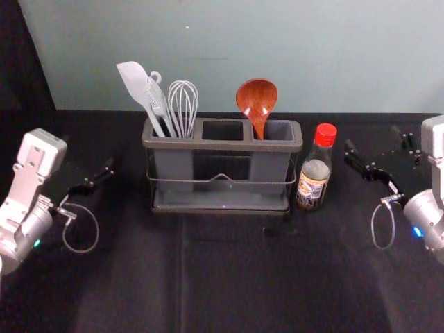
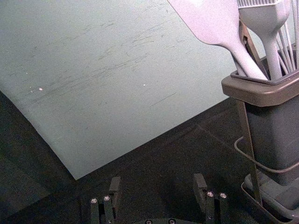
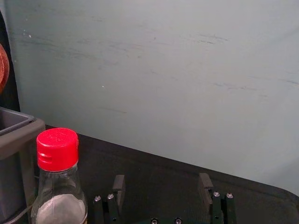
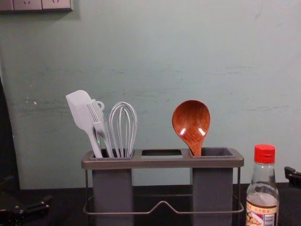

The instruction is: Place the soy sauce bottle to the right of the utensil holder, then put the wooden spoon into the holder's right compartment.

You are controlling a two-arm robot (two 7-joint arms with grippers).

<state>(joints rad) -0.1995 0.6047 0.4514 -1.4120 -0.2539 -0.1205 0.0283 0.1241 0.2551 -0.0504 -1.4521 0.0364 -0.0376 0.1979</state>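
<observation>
Red-capped bottle point(image 1: 314, 177) stands upright just R of holder point(image 1: 222, 145), so main risk, prob.: R gripper point(image 3: 162, 181), fingers spread & empty, farther R of holder, swings in & clips it over. L gripper point(image 2: 157, 181), fingers also apart w/ nothing btwn, is off L of holder; a bump there could jolt holder & shift the spoon point(image 1: 257, 97), top-heavy, leaning in holder's R compartment. Spoon's glossy reddish-brown wood, round bowl up, narrow end down inside. Bottle's see-through up top, printed label lower down. Both look placed, imo.
</observation>
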